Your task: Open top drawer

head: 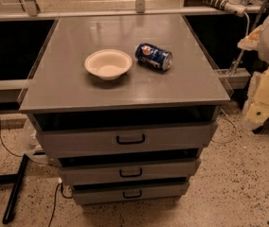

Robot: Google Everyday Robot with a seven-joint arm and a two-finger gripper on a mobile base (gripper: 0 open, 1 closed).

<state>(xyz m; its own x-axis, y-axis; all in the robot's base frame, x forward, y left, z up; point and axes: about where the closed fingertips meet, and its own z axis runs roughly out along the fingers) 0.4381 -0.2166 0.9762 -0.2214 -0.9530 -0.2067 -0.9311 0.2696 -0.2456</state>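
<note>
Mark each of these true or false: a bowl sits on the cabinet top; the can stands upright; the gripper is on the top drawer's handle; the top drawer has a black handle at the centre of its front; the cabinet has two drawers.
1. A bowl sits on the cabinet top. True: the white bowl rests on the cabinet top.
2. The can stands upright. False: the blue can lies on its side, right of the bowl.
3. The gripper is on the top drawer's handle. False: the gripper is off to the right of the cabinet, away from the handle.
4. The top drawer has a black handle at the centre of its front. True.
5. The cabinet has two drawers. False: three are stacked.
</note>
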